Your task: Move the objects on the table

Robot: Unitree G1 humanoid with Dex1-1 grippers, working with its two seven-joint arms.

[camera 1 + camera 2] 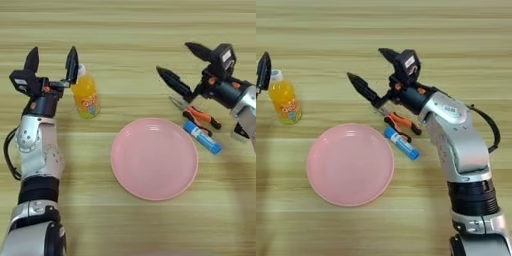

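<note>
A small orange-juice bottle (86, 94) with a white cap stands upright at the left of the table (130, 30). My left gripper (52, 60) is open just left of it, its right finger close beside the cap. A round pink plate (154, 158) lies in the middle with nothing on it. Right of the plate lie orange-handled pliers (200, 114) and a blue-and-white tube (202, 137). My right gripper (372, 68) is open just above and behind the pliers, holding nothing.
Wooden table top stretches behind the objects and in front of the plate. My left forearm (37, 165) runs down the left edge, and my right arm (461, 145) comes in from the lower right.
</note>
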